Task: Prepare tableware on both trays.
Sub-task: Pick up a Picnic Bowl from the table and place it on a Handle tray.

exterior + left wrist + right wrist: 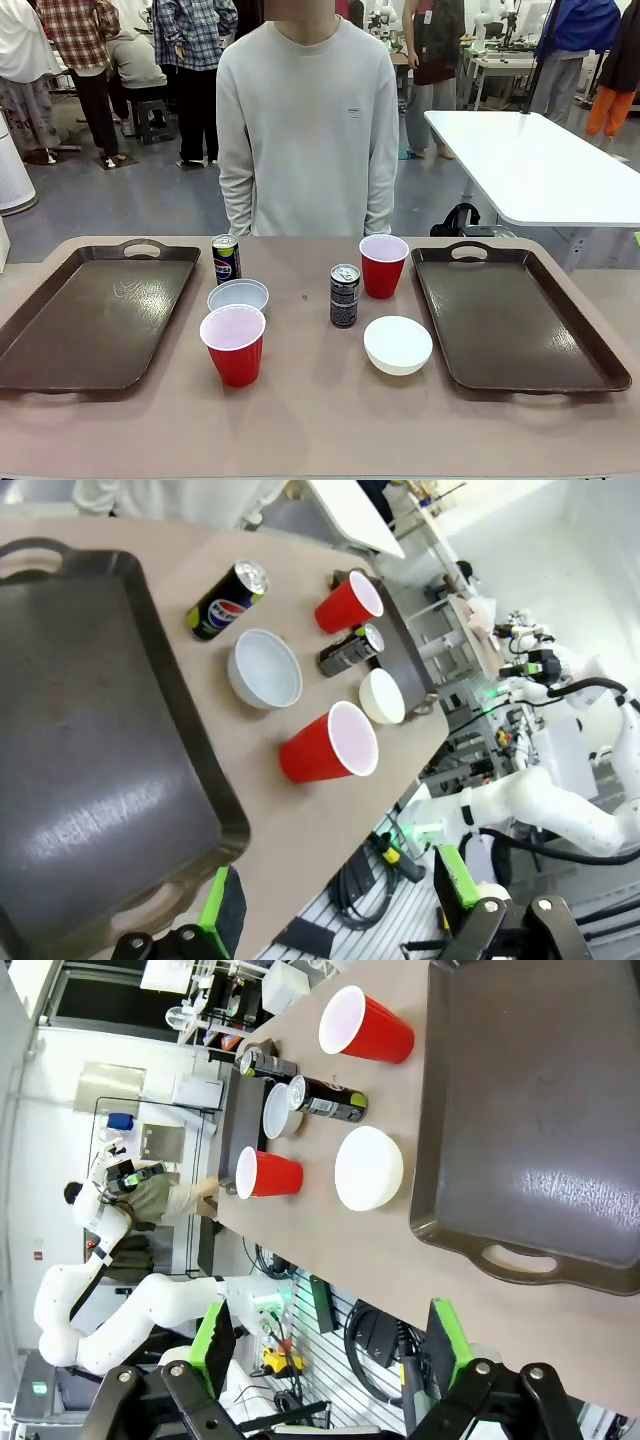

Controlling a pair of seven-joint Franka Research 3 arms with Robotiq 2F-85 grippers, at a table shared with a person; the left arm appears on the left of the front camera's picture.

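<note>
Two dark brown trays lie bare at the table's ends, the left tray (pixel 95 320) and the right tray (pixel 515 320). Between them stand a Pepsi can (pixel 226 259), a white bowl (pixel 238 296), a red cup (pixel 234 346), a dark can (pixel 344 295), a second red cup (pixel 383 266) and a second bowl (pixel 398 344). My left gripper (pixel 338 895) hangs open short of the left tray (pixel 90 730), holding nothing. My right gripper (pixel 330 1340) is open too, high over the table's front edge beside the right tray (pixel 530 1110).
A person (pixel 308 130) in a light sweater stands at the far edge of the table, arms down. A white table (pixel 540 160) stands behind on the right. Bare brown tabletop (pixel 320 420) runs along the near edge.
</note>
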